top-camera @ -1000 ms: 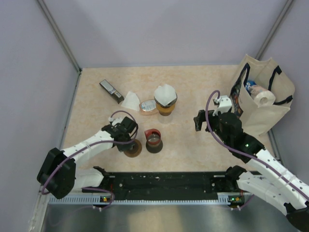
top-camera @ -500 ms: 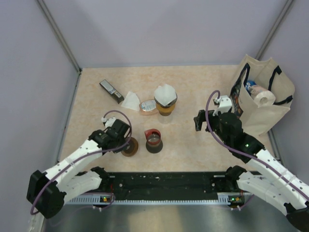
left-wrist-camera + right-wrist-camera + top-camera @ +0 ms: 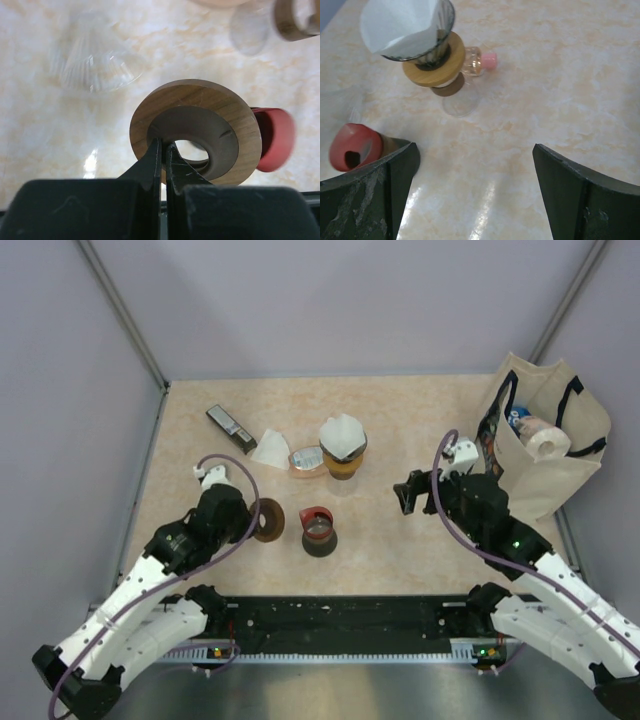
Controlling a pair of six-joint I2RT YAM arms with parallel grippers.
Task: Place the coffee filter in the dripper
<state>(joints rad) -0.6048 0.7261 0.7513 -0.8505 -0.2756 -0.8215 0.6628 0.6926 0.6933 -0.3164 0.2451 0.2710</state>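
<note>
A white paper coffee filter (image 3: 343, 430) (image 3: 400, 25) sits in the glass dripper (image 3: 447, 17), which stands on a yellow wooden collar (image 3: 437, 70) over a glass carafe at the back middle. My left gripper (image 3: 255, 518) (image 3: 163, 147) is shut on the rim of a brown wooden ring (image 3: 272, 520) (image 3: 240, 120), left of the red-lidded cup (image 3: 318, 522). My right gripper (image 3: 405, 495) (image 3: 474, 150) hangs open over bare table, right of the dripper, with nothing between its fingers.
A clear ribbed cone (image 3: 270, 448) (image 3: 95, 62) lies left of the dripper. A small bottle with a pink cap (image 3: 307, 460) (image 3: 482, 62) lies beside it. A black bar (image 3: 231, 428) is at the back left. A canvas tote bag (image 3: 545, 455) stands at the right edge.
My left arm has drawn its elbow back toward the near edge, and the wooden ring has been lifted off the table. My right gripper has edged slightly left.
</note>
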